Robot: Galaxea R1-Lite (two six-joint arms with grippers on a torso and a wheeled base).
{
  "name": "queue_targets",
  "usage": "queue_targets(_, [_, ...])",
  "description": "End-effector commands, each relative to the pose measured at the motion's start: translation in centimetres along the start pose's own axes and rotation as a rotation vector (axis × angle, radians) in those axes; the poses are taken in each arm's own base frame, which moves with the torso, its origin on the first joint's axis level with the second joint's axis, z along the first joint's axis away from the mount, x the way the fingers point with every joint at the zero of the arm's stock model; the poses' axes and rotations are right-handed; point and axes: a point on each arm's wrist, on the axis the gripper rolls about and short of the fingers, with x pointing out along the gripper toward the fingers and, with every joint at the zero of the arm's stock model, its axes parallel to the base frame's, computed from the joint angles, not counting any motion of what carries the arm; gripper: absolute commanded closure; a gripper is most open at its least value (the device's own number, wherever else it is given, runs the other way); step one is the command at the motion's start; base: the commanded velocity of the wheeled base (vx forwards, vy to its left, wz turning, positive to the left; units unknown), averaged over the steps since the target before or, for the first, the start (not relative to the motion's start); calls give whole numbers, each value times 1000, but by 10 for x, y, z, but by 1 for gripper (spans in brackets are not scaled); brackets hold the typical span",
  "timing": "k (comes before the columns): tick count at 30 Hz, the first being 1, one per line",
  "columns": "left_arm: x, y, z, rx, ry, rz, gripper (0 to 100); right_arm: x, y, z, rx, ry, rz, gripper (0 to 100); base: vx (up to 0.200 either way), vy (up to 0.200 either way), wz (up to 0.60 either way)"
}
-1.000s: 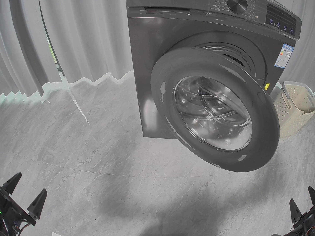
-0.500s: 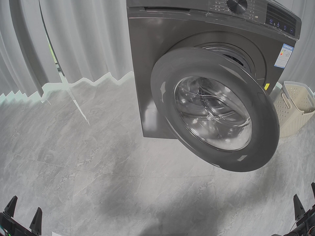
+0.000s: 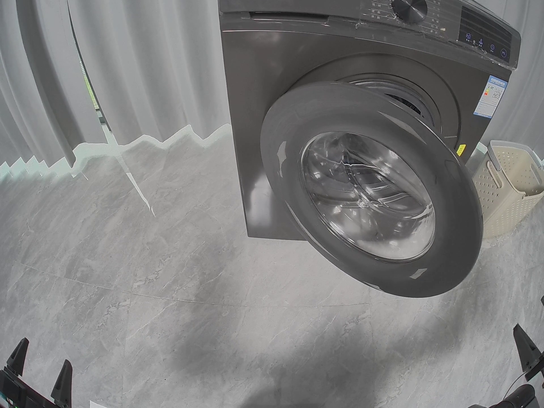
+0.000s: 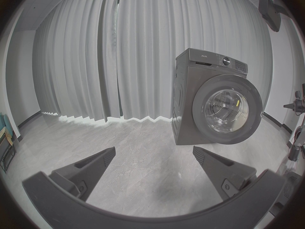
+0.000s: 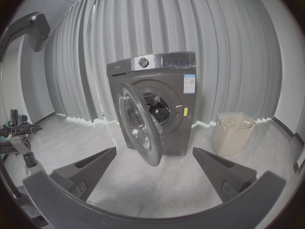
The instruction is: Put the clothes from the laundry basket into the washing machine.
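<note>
A grey front-loading washing machine point(image 3: 266, 58) point(image 4: 187, 86) point(image 5: 152, 70) stands on the floor with its round glass door point(image 3: 368, 191) point(image 5: 138, 121) swung wide. Dark clothes point(image 5: 160, 110) lie inside the drum. A cream laundry basket point(image 3: 507, 185) point(image 5: 233, 131) stands to the right of the machine; its inside is hidden. My left gripper point(image 3: 39, 366) point(image 4: 154, 151) is low at the left, open and holding nothing. My right gripper point(image 3: 532, 349) point(image 5: 154, 151) is low at the right, open and holding nothing. Both are well back from the machine.
Pale curtains point(image 3: 130, 52) hang behind and left of the machine. The grey tiled floor point(image 3: 170, 256) stretches between me and the machine. The open door juts out over the floor toward me.
Both grippers have moved outward in the head view, the left one also lower. The left one sank first, then held; the right one kept sliding toward the right edge.
</note>
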Motion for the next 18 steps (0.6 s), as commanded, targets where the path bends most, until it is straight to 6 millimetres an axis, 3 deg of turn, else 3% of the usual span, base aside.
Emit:
queue_targets(1, [0, 0, -5, -3, 3, 5, 0, 40, -6, 18, 30, 177, 53, 0, 0, -200, 0])
queue_targets(10, [0, 0, -5, 2, 3, 0, 0, 108, -10, 38, 38, 256, 136, 0, 0, -200, 0])
queue_targets(16, [0, 0, -5, 8, 3, -2, 0, 119, 4, 42, 32, 269, 280, 0, 0, -200, 0])
queue_targets(18, [0, 0, -5, 8, 3, -2, 0, 119, 9, 42, 29, 271, 330, 0, 0, 0, 0])
